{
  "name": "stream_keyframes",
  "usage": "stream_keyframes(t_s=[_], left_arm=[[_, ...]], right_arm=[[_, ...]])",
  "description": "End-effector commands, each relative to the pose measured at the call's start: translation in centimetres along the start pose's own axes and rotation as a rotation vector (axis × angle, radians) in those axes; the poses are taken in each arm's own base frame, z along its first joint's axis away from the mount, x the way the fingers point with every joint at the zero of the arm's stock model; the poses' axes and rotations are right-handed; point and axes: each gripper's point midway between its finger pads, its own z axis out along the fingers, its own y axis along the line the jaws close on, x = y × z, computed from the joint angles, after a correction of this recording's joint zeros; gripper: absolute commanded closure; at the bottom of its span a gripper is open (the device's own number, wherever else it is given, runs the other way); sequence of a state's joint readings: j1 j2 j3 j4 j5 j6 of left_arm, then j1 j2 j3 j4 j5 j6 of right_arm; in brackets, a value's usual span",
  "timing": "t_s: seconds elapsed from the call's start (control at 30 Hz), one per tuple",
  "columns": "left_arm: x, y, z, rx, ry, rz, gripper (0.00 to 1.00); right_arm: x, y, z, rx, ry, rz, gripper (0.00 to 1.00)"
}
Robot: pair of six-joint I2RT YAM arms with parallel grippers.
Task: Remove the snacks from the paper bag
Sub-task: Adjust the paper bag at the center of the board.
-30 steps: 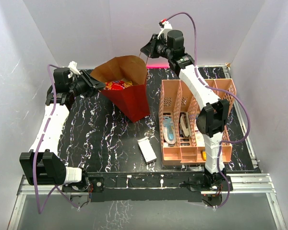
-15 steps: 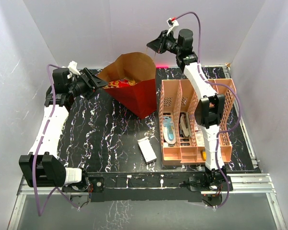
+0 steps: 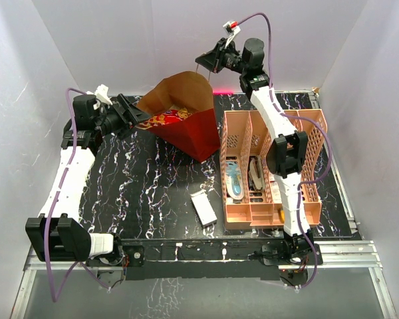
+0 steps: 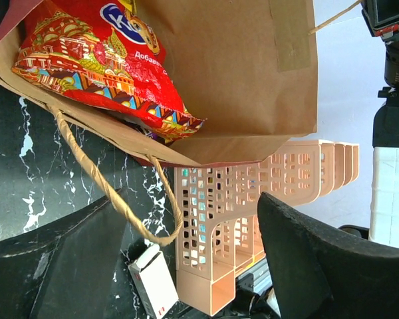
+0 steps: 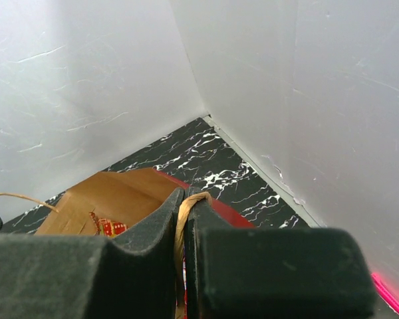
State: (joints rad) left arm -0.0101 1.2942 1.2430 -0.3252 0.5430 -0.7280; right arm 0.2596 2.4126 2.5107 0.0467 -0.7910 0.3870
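Observation:
The dark red paper bag (image 3: 194,136) leans tipped to the left, its brown mouth (image 4: 253,80) facing my left gripper. A large crinkly red snack packet (image 4: 86,60) with a blue logo lies in the mouth, also seen from above (image 3: 163,119). My right gripper (image 3: 203,61) is raised behind the bag. In its wrist view the gripper (image 5: 185,194) is shut on a tan cord handle (image 5: 181,229). My left gripper (image 3: 134,116) sits just left of the bag's mouth, open (image 4: 189,199). The other handle (image 4: 113,199) hangs loose in front of it. Part of another, purplish packet shows beneath the red one.
The pink slotted rack (image 3: 236,133) with stationery stands right of the bag, close to its side, and fills the background behind the left fingers (image 4: 253,193). A small white box (image 3: 203,207) lies on the black marbled table (image 3: 146,193) near the front. White walls enclose the table.
The right gripper has risen with the handle, and the bag has shifted right and tipped further to the left. The left jaws have opened wide by the bag's mouth.

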Motion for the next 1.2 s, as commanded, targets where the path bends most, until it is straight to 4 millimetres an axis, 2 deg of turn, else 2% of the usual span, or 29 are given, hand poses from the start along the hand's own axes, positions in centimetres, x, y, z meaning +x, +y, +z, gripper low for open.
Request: stream_keyframes(t_s=[0.0, 0.1, 0.13, 0.17, 0.3, 0.4, 0.5, 0.6, 0.8, 0.83, 0.97, 1.03, 1.17], left_arm=[[-1.1, -2.3, -2.1, 0.021, -0.048, 0.08, 0.2], [-2.0, -1.9, -3.1, -0.045, -0.096, 0.118, 0.17], [-2.3, -1.7, -3.4, -0.068, -0.11, 0.133, 0.07], [-2.6, -1.6, -3.8, -0.095, -0.126, 0.143, 0.02], [-3.7, -0.3, -5.3, -0.212, -0.182, 0.193, 0.02], [-4.2, 0.7, -6.7, -0.297, -0.224, 0.2, 0.02], [-4.3, 0.7, -7.3, -0.308, -0.242, 0.212, 0.02], [-3.7, -0.2, -6.4, -0.233, -0.208, 0.225, 0.02], [0.4, -3.2, -3.8, 0.069, -0.05, 0.201, 0.04], [1.1, -3.2, -3.3, 0.093, -0.031, 0.193, 0.04], [2.4, -2.8, -1.1, 0.09, 0.022, 0.206, 0.04], [2.9, -2.3, -0.1, 0.061, 0.046, 0.207, 0.07], [4.8, -2.7, 1.9, 0.075, 0.096, 0.22, 0.13]], right_arm=[[-7.0, 5.3, -0.7, -0.116, -0.131, -0.168, 0.92], [-6.4, 7.9, 0.3, -0.158, -0.108, -0.138, 0.92], [-6.3, 8.9, 0.6, -0.168, -0.106, -0.125, 0.92], [-6.1, 9.7, 0.9, -0.173, -0.103, -0.108, 0.92], [-5.7, 12.7, 2.0, -0.159, -0.085, -0.056, 0.92], [-5.5, 14.0, 2.2, -0.141, -0.079, 0.009, 0.92], [-5.5, 14.9, 2.2, -0.133, -0.065, 0.063, 0.92], [-5.1, 15.4, 2.3, -0.13, -0.049, 0.118, 0.92], [-4.0, 16.7, 2.5, -0.192, -0.017, 0.203, 0.92], [-3.8, 16.9, 2.5, -0.207, -0.007, 0.217, 0.92], [-2.1, 18.2, 1.9, -0.273, 0.056, 0.261, 0.92], [-1.3, 18.7, 1.5, -0.285, 0.084, 0.287, 0.92], [0.0, 20.4, 0.8, -0.328, 0.13, 0.316, 0.92]])
